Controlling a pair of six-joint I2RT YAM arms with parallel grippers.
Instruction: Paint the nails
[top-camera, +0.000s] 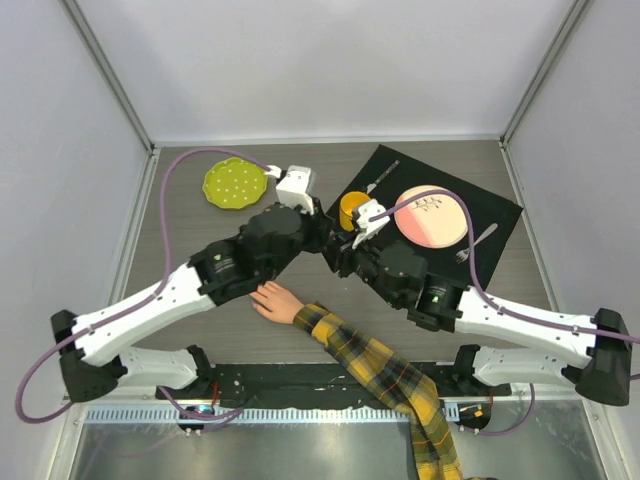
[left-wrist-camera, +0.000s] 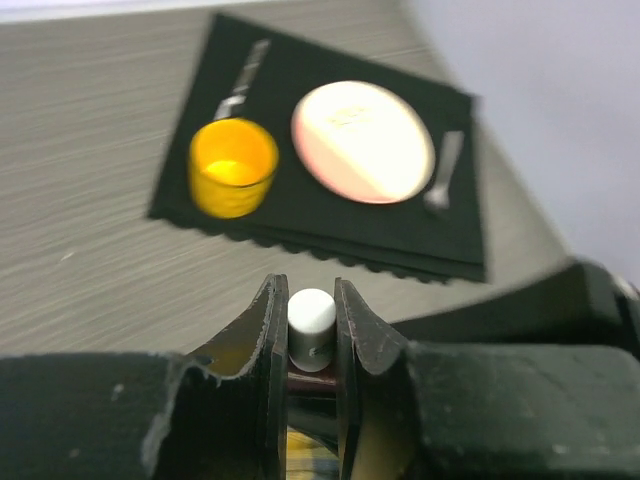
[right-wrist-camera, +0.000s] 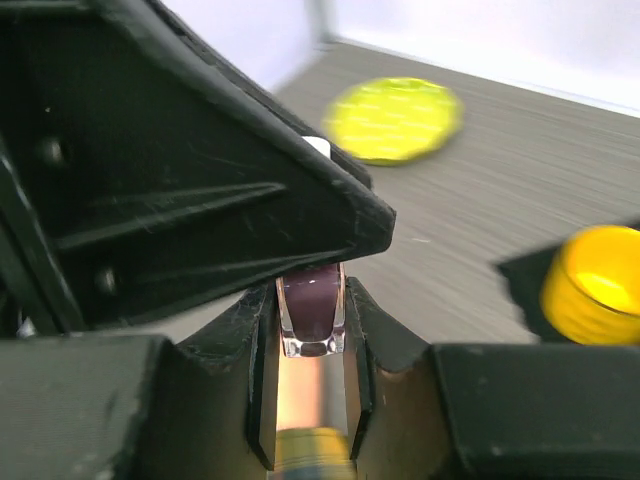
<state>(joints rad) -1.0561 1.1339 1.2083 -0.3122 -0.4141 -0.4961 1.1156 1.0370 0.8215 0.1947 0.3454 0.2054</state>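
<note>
The pale peach mannequin hand (top-camera: 274, 300) lies palm down on the table, its yellow-and-black plaid sleeve (top-camera: 390, 375) running to the near right. Its nails are too small to make out. My two grippers meet above the table just beyond the hand. My left gripper (top-camera: 318, 238) (left-wrist-camera: 312, 300) is shut on the white cap (left-wrist-camera: 311, 320) of a nail polish bottle. My right gripper (top-camera: 345, 256) (right-wrist-camera: 311, 300) is shut on the bottle's clear glass body (right-wrist-camera: 311, 312), which holds dark purple polish. The peach hand (right-wrist-camera: 310, 395) shows blurred below the right jaws.
A black placemat (top-camera: 500, 215) at the back right carries a yellow cup (top-camera: 353, 207), a pink plate (top-camera: 432, 216), a fork (top-camera: 478, 242) and another utensil (top-camera: 381, 174). A yellow-green dotted plate (top-camera: 236, 184) lies at the back left. Cage posts stand at both sides.
</note>
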